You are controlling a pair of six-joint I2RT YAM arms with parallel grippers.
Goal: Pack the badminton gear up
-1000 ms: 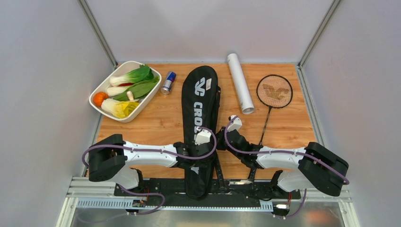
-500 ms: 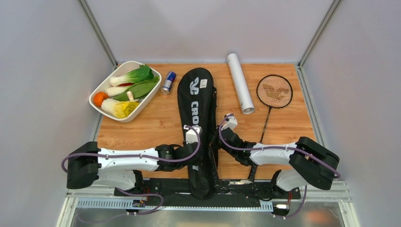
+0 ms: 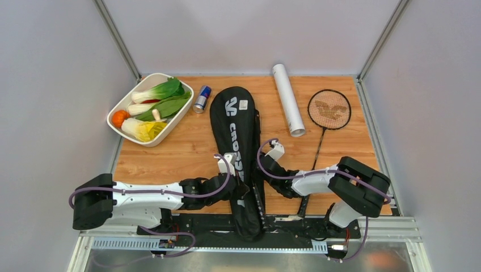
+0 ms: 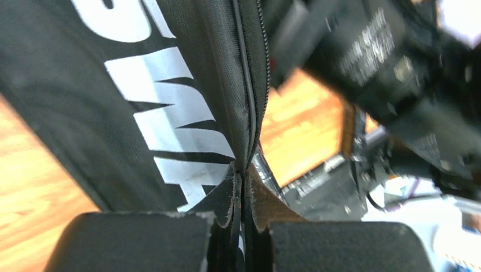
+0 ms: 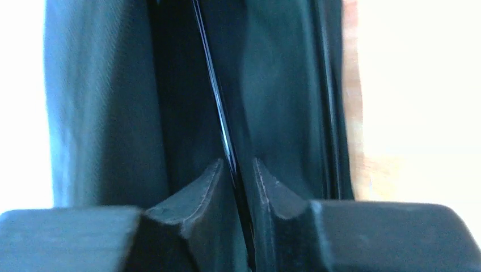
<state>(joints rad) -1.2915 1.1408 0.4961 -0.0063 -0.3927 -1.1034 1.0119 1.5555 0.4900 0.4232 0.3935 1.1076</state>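
Bag point(image 4: 85, 85) zipper edge pinched in left pincer point(image 4: 243, 184).

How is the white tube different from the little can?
The tube is plain white; the can is blue and silver. The tube is much longer than the can. The tube lies right of the black bag, the can left of it, beside the tray. Both are round and rest on the wooden table.

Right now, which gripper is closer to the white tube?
The right. The right gripper sits at the right edge of the bag, on the tube's side. The left gripper pinches the bag further left, farther from the tube.
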